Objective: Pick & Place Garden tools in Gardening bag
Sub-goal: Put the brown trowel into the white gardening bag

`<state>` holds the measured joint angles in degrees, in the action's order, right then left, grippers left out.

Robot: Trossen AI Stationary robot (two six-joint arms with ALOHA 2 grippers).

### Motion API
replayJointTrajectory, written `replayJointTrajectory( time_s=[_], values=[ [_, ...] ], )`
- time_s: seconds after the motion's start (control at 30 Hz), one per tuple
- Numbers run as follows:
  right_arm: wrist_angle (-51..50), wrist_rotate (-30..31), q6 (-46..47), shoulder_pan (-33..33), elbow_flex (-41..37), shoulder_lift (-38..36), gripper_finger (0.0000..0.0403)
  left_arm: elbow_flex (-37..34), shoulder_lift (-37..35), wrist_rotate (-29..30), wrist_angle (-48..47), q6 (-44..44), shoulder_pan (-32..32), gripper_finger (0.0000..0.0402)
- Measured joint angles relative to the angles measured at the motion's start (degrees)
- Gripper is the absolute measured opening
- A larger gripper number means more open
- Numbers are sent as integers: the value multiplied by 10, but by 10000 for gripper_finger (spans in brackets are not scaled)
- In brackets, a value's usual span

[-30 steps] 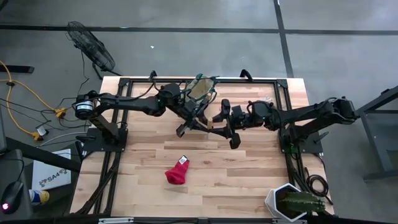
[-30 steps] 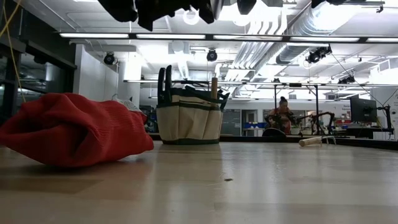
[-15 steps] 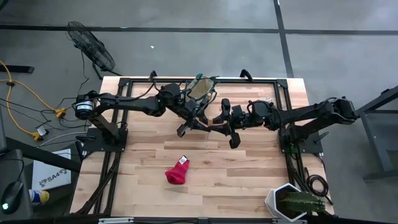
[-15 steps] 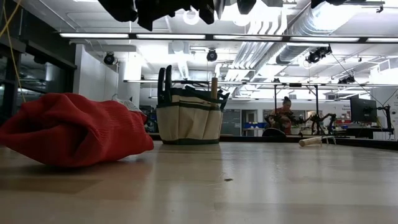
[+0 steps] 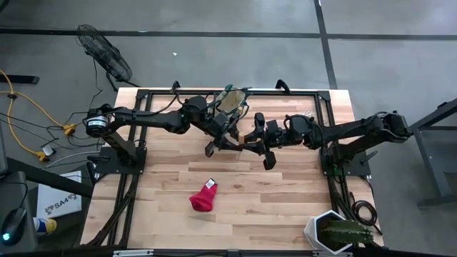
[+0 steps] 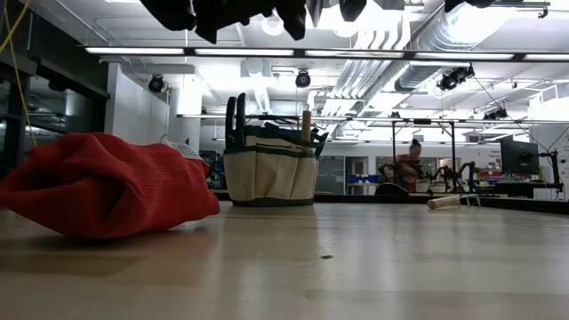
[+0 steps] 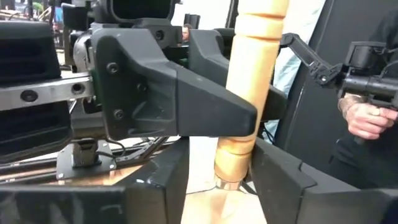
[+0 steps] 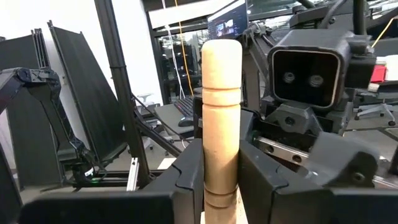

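Both arms are matte black, built of slim tubular links joined by bulkier rounded joints. The left arm [image 5: 150, 120] carries a pale round disc at its shoulder joint near the tabletop's left edge. The left gripper [image 7: 217, 168] has thick, angular black fingers [image 7: 155, 186] with moulded bevels. The right gripper [image 8: 221, 180] looks alike; facing it sits a boxy black camera housing [image 8: 309, 78] with two small lenses, above a silver rail with screws.
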<state>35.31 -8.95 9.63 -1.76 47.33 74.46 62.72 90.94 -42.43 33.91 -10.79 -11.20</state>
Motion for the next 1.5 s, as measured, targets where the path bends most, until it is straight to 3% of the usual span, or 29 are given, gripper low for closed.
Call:
replayJointTrajectory(
  time_s=[0.63, 1.1, 1.5],
  values=[
    [-73, 63, -3, -1, 0, -33, 62, 0, 0, 13, -43, -15, -1, 165],
    [-255, 140, -4, -1, 0, -134, 62, 0, -11, 23, -89, -32, -44, 166],
    [-369, 211, 10, -1, 0, -152, 62, 1, -63, 164, -141, -79, -49, 166]
  ],
)
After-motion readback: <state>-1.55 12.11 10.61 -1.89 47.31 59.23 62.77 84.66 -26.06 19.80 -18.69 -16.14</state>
